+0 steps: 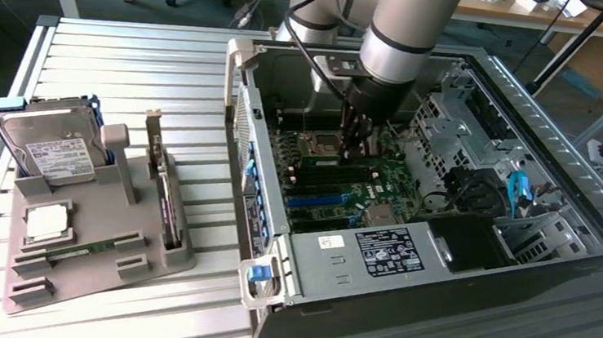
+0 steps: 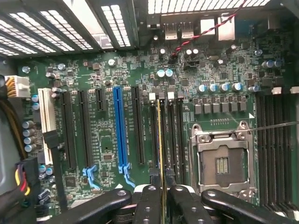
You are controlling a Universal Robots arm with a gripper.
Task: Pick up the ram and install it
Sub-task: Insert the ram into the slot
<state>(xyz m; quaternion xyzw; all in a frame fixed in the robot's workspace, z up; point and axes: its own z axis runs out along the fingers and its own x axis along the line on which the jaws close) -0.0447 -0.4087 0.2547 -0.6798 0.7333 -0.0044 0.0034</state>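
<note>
My gripper [image 2: 161,177] is deep inside the open computer case [image 1: 301,300], low over the motherboard [image 1: 332,190]. It is shut on the ram [image 2: 160,135], which the wrist view shows edge-on as a thin green-yellow strip between the two black fingers [image 2: 149,200]. The strip runs along the bank of dark memory slots [image 2: 174,135] beside the empty processor socket [image 2: 223,161]. It lines up with one of the slots; I cannot tell whether it is seated. In the exterior view the gripper [image 1: 355,151] hangs straight down just beside the socket [image 1: 320,144].
On the table at the exterior view's left, a grey holder [image 1: 140,265] carries a hard drive [image 1: 54,154], a silver processor chip [image 1: 45,220], an upright expansion card [image 1: 167,202] and a green stick [image 1: 81,248]. Case walls, drive cages [image 1: 447,133] and cables [image 1: 475,192] crowd the arm.
</note>
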